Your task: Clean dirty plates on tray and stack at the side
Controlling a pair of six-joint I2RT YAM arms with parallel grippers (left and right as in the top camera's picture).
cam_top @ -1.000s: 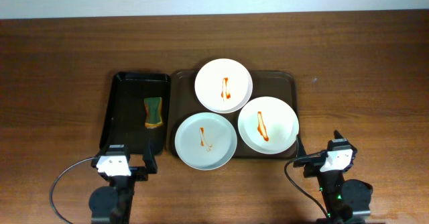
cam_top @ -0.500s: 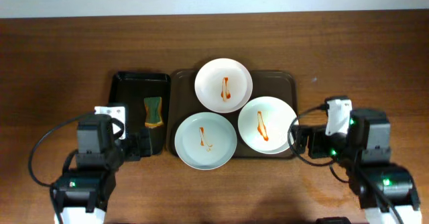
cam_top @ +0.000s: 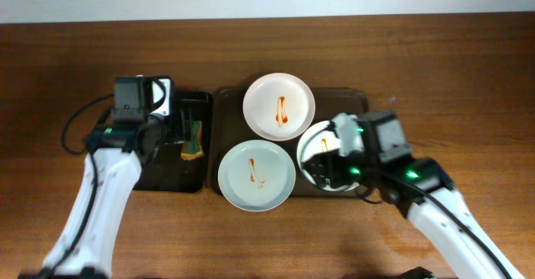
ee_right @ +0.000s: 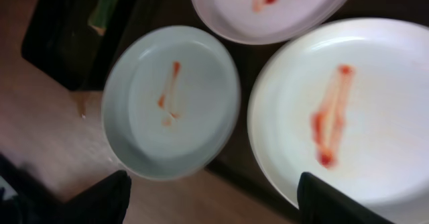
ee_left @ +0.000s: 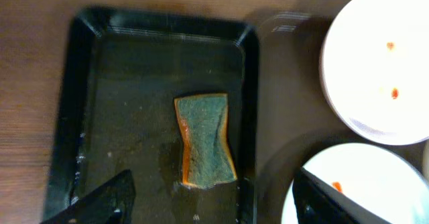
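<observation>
Two grippers lean in, jaws wide: left gripper hovers above the green sponge in the black tray; right gripper above dirty plates on the brown tray.

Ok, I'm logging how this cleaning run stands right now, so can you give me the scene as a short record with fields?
plates: three white ones, back, front-left, right; each has a red sauce streak
tray: brown, holds all three plates
sponge: green and orange, lying in the black tray
left gripper: open, empty, above the sponge
right gripper: open, empty, above the right plate
wiped: none
stacked: none yet
</observation>
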